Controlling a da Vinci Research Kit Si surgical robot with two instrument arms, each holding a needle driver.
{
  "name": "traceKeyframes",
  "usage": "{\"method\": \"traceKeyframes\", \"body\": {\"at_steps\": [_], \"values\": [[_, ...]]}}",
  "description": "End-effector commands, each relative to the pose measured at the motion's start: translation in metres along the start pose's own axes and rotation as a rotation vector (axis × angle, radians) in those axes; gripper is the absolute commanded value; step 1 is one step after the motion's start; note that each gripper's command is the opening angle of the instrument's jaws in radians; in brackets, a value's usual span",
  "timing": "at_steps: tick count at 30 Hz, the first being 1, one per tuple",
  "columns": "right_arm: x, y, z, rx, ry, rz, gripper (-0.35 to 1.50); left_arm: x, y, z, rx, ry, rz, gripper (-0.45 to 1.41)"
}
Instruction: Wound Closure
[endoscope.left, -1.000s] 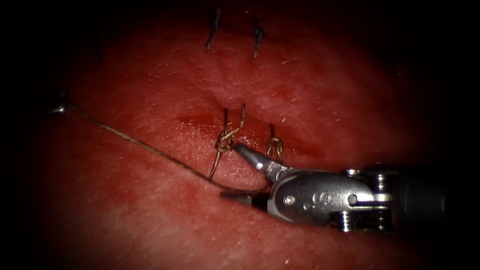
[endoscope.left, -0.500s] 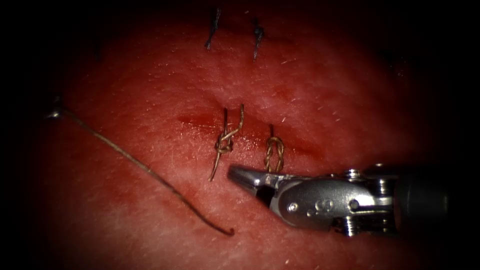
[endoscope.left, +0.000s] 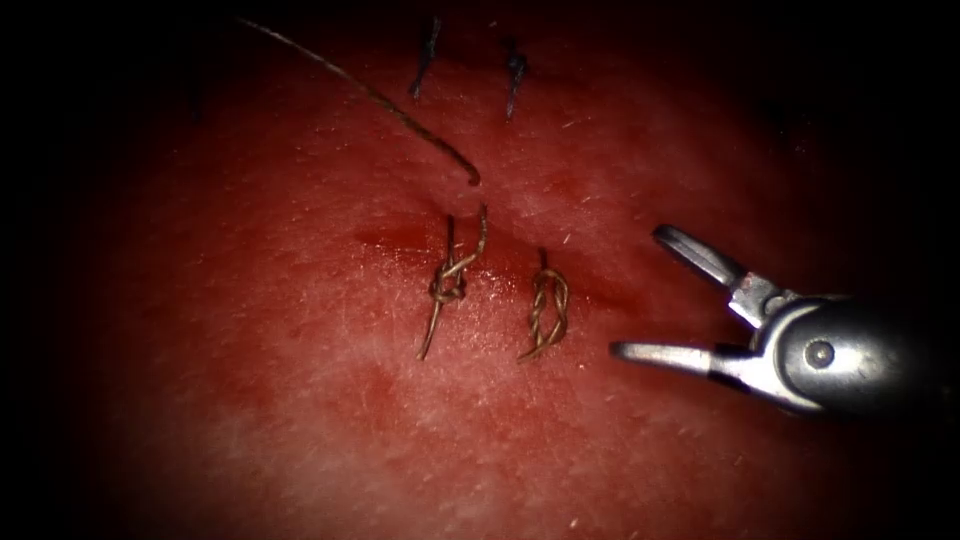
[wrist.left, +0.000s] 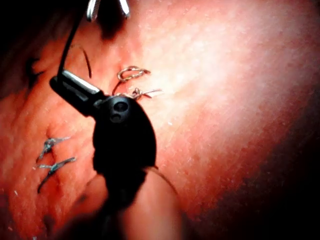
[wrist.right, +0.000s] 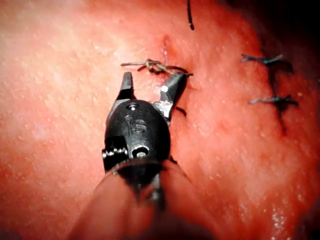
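Two tied tan knots (endoscope.left: 448, 285) (endoscope.left: 548, 306) sit across the cut (endoscope.left: 395, 240) in the tissue, each with short tails. My right tool (endoscope.left: 635, 291) hovers to the right of them, jaws open and holding nothing; in the right wrist view the right tool (wrist.right: 150, 84) points at a knot (wrist.right: 155, 65). A loose thread strand (endoscope.left: 400, 105) hangs above the knots with its free end just over them. In the left wrist view my left tool (wrist.left: 67, 84) is shut on this thread (wrist.left: 70, 42), which runs up from its tip.
Two dark older stitches (endoscope.left: 425, 55) (endoscope.left: 515, 72) lie beyond the knots, seen also as stitches (wrist.right: 265, 59) (wrist.left: 52, 156) in the wrist views. Red fluid (endoscope.left: 385, 240) marks the cut left of the knots. The right tool's jaw tips (wrist.left: 92, 9) show in the left wrist view.
The right tool closed on the thread below the right knot and severed it, then drew back to the right and opened. The freed strand swung from lower left up over the knots.
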Motion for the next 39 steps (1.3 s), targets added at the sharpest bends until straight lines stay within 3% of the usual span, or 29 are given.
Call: {"method": "traceKeyframes", "body": {"at_steps": [1,5,7,9,10,12,15,18,22,39], "values": [[-0.0012,0.0001,0.0,-0.002,-0.009,0.007,1.0,0.0008,-0.0001,0.0002,-0.028,-0.004,0.02,-0.4],[-0.0022,0.0013,-0.0006,-0.021,-0.011,0.02,0.98,0.0035,-0.0002,-0.0001,-0.069,0.016,0.071,-0.23],[-0.0023,0.0015,-0.0004,-0.023,-0.012,0.022,0.98,0.0055,-0.0001,-0.0002,-0.075,0.041,0.093,0.17],[-0.0021,0.0021,0.0,-0.024,-0.014,0.026,0.98,0.0079,0.0,-0.0001,-0.093,0.098,0.042,0.74],[-0.002,0.0024,0.0002,-0.024,-0.013,0.029,1.06,0.0089,0.0,-0.0001,-0.116,0.125,-0.004,0.82],[-0.0022,0.0021,0.0003,-0.024,-0.007,0.025,1.1,0.0109,-0.0003,-0.0002,-0.147,0.165,-0.057,0.86],[-0.0021,0.002,0.0002,-0.026,-0.005,0.025,1.1,0.0139,-0.0012,0.0001,-0.115,0.229,-0.147,0.91],[-0.0022,0.0021,0.0002,-0.027,-0.006,0.025,1.13,0.0166,-0.0038,0.0011,-0.03,0.299,-0.239,0.96],[-0.0024,0.0021,0.0002,-0.027,-0.006,0.024,1.13,0.0179,-0.0069,0.0023,0.09,0.355,-0.282,0.98],[-0.0029,0.0021,0.0007,-0.028,-0.008,0.02,1.13,0.0179,-0.0078,0.0023,0.148,0.355,-0.298,0.94]]}}
